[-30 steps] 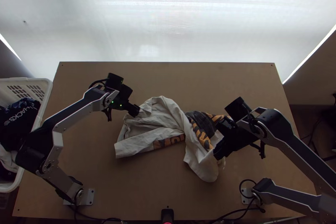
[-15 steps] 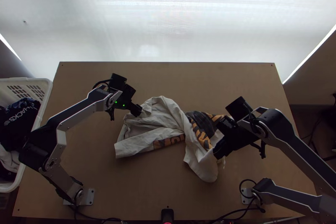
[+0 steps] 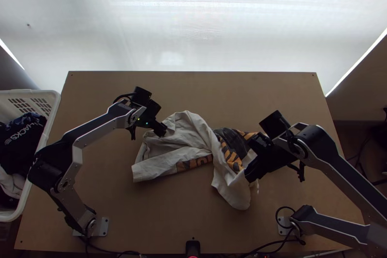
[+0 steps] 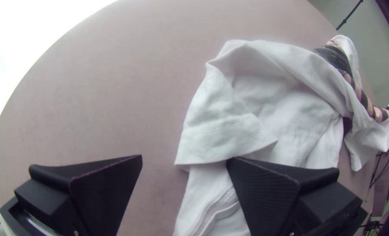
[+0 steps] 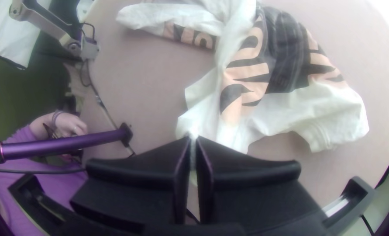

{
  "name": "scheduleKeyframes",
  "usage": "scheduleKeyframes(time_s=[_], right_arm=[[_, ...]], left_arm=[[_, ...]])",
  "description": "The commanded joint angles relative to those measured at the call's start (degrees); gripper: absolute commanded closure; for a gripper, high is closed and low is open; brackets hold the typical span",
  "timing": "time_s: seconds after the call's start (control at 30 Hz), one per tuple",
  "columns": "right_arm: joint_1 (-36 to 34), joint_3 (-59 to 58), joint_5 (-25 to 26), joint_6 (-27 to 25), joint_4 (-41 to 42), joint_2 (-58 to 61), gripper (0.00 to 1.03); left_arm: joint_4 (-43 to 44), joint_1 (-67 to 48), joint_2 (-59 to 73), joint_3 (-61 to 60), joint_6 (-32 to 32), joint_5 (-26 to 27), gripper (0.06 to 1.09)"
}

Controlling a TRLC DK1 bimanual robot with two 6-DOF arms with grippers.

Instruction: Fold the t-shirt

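Presumably spreading comes first: the T-shirt [image 3: 186,134] lies bunched on the bench [image 3: 145,219], the right claw [image 5: 193,138] clamped on its four-o'clock end, while the left claw [image 4: 184,158], parted at ten o'clock, must next pinch cloth.

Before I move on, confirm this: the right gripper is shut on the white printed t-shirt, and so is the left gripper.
Wrong about the left gripper: the left wrist view shows it open, with no cloth gripped. The right gripper is shut on the white printed t-shirt, as you say.
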Motion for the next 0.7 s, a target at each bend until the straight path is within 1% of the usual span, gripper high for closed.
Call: scheduleKeyframes(time_s=[0.0,0.3,0.33,0.37,0.4,0.43,0.47,0.5,0.57,0.6,0.67], right_arm=[[0.1,-0.5,0.1,-0.1,0.3,0.0,1.00],[0.4,-0.9,-0.2,0.0,0.7,-0.1,1.00],[0.4,-0.8,-0.2,0.0,0.7,-0.1,1.00],[0.4,-0.8,-0.2,0.0,0.7,-0.2,1.00],[0.4,-0.8,-0.2,0.0,0.7,-0.4,1.00],[0.4,-0.8,-0.2,0.0,0.7,-0.5,1.00],[0.5,-0.8,-0.2,0.0,0.7,-0.7,1.00],[0.5,-0.8,-0.2,0.0,0.7,-0.9,1.00],[0.5,-0.6,-0.2,0.1,0.7,-1.1,1.00],[0.4,-0.5,-0.2,0.1,0.7,-1.1,1.00],[0.2,-0.1,-0.2,0.1,0.7,-1.2,1.00]], left_arm=[[1.5,-0.6,0.6,0.6,-0.1,0.0,0.17],[3.0,-0.2,1.4,0.9,-0.6,0.0,0.17],[3.2,-0.2,1.5,0.9,-0.6,0.0,0.19],[3.3,-0.2,1.5,0.9,-0.6,0.0,0.29],[4.0,-0.2,1.5,0.6,-0.9,0.0,0.47],[7.6,0.0,0.8,-0.6,-2.7,0.0,0.80],[12.1,0.2,-0.1,-1.9,-5.5,0.0,1.07],[13.5,0.6,-0.5,-2.6,-6.2,0.0,1.05],[13.6,0.7,-0.3,-2.1,-6.4,0.0,1.05],[13.6,1.0,-0.2,-1.6,-7.4,0.0,1.05],[14.0,2.6,-1.3,-0.1,-12.8,0.0,1.05]])
